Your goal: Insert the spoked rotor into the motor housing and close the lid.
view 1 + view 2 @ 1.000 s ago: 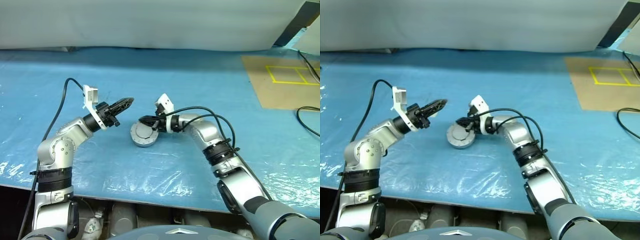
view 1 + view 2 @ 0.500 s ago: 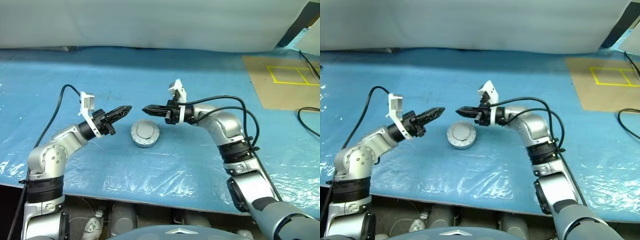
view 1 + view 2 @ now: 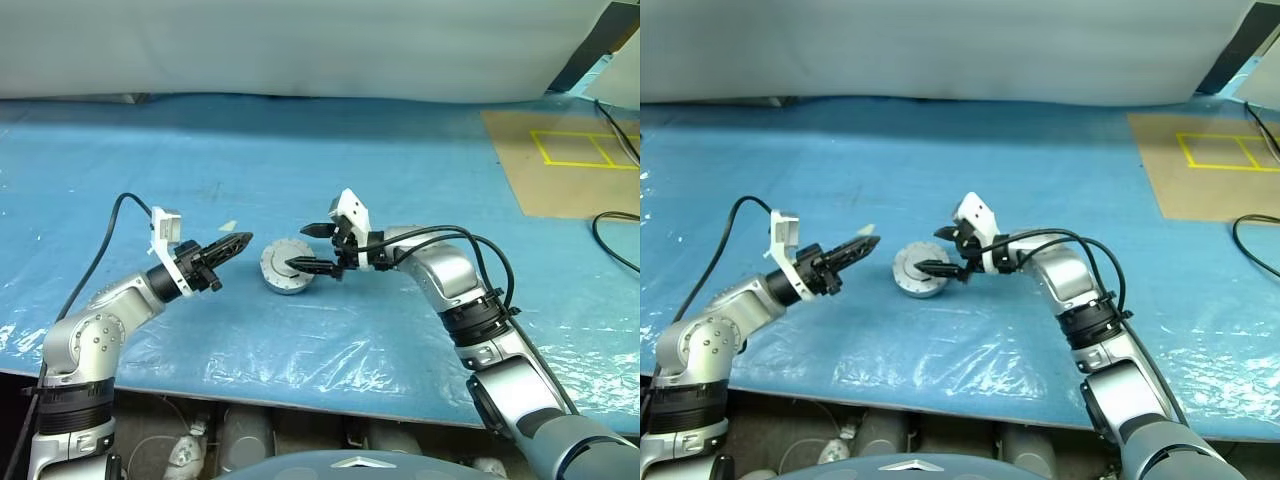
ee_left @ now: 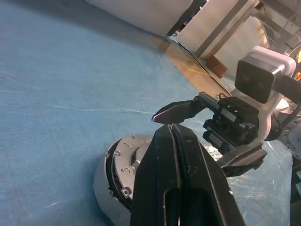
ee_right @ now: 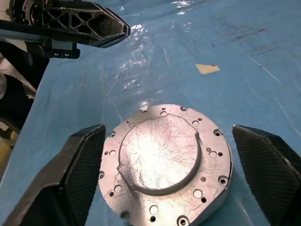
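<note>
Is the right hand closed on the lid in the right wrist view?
No, the right hand stands open, its two fingers apart on either side of the lid, touching nothing.

The table (image 3: 420, 170) was spread with a blue sheet under wrinkled clear plastic. The motor housing (image 3: 283, 276) sat near the middle, toward the front edge, with the lid (image 5: 165, 157) on it plain face up. A brown board (image 3: 560, 160) with yellow lines lay at the far right corner.
</note>
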